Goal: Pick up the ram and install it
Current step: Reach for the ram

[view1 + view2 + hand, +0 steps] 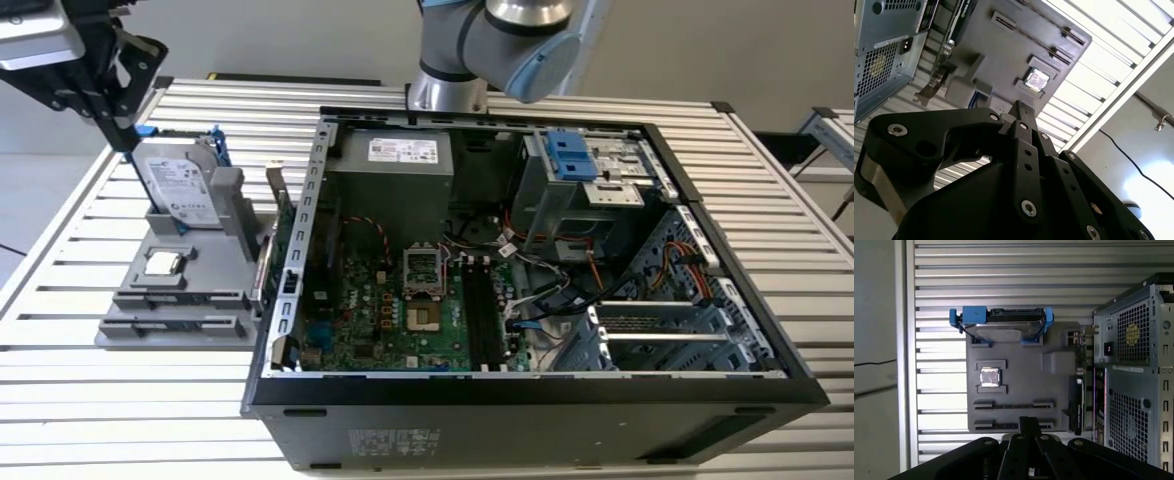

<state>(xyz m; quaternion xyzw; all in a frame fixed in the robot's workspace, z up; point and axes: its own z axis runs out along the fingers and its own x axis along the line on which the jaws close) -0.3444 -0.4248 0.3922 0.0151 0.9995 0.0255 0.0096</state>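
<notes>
One open case (534,390) noted, tray (167,333) at its nine o'clock in the exterior view. Above the tray hovers the gripper (1027,421), jaws clenched on nothing. We cannot place the ram. We judge this the approach step; a grasp needs jaws parted.

The exterior view is bright and even. The counter (134,400) slats shine almost white, and the inside of the case (534,425) is darker, with shade between its parts. In the second wrist view a white glare washes out the floor (1149,185). The gripper (1019,112) there looks black and fairly sharp, its screws clear to see. The first wrist view is clear, with pale slats.
</notes>
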